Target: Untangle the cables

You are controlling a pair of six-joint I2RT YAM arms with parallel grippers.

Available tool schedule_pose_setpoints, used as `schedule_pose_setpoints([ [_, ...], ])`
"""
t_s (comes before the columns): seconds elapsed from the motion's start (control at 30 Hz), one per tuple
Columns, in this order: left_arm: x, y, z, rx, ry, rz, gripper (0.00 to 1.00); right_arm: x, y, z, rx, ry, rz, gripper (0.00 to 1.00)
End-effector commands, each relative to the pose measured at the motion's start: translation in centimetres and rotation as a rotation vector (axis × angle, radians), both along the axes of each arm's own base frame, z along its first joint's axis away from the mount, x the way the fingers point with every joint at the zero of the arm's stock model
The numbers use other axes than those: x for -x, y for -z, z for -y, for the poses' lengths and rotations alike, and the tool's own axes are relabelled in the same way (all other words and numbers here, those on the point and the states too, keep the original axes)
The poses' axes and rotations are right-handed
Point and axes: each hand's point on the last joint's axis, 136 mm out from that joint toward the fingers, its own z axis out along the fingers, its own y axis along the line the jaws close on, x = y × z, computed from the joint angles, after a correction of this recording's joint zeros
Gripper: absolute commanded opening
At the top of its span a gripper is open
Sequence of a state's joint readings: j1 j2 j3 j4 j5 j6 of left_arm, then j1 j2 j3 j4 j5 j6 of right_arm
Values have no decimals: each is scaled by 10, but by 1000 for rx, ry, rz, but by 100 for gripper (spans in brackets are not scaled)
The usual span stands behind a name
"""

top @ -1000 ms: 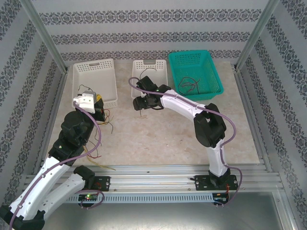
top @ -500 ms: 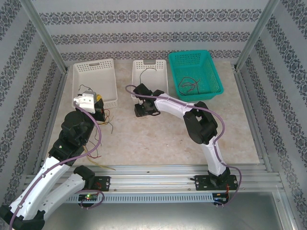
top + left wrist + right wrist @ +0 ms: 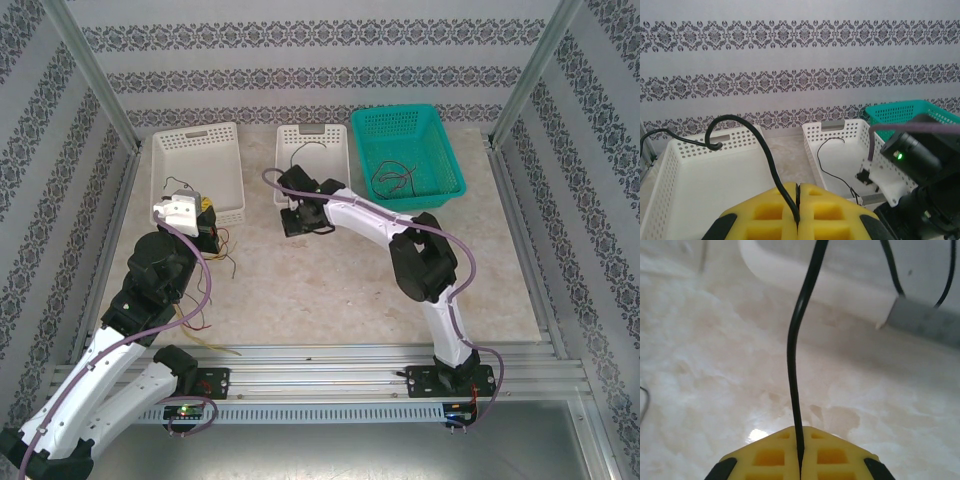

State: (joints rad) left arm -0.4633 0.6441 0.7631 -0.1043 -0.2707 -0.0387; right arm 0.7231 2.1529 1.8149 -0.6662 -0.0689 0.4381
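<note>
Two claws point(image 3: 798, 202) point(image 3: 800, 447), one black cable point(image 3: 766, 148) point(image 3: 791, 365) apiece

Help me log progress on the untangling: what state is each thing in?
Left fingers: shut on a black cable.
Right fingers: shut on a black strand.
Middle white basket: holds a black wire.
Teal basket: holds dark and red cables.
Loose cables: lying on the table by the left arm.

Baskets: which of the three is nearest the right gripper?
The middle white basket: the right gripper sits at its near rim; the left white basket and teal basket flank it.
</note>
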Motion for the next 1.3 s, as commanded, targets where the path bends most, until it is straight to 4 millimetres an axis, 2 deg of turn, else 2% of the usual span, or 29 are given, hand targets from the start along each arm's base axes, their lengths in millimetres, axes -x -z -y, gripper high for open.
schedule_pose_setpoints([
  [0.0,0,-6,-2,17,-10,27,0,-16,-56,6,-55,11,81,0],
  [0.13,0,-5,-1,15,-8,25,0,-41,-73,10,-104,39,81,0],
  [0.23,-1,-6,-1,16,-8,27,0,-68,-72,17,-126,75,61,0],
  [0.37,-1,-4,0,13,-6,22,0,-106,-66,27,-130,116,37,0],
  [0.57,-1,-4,0,11,-8,22,0,-132,-32,35,-121,162,-8,0],
  [0.73,-2,-4,1,12,-4,20,0,-137,-1,41,-132,180,-65,0],
  [0.93,-2,-4,0,12,-4,19,0,-131,13,46,-91,157,-92,1],
  [1.0,-1,-4,0,12,-5,19,0,-130,9,48,-78,154,-83,12],
  [1.13,-2,-3,0,12,-6,18,0,-129,-8,48,-78,137,-48,24],
  [1.27,-2,-4,0,12,-6,19,0,-127,-36,48,-72,124,10,38],
])
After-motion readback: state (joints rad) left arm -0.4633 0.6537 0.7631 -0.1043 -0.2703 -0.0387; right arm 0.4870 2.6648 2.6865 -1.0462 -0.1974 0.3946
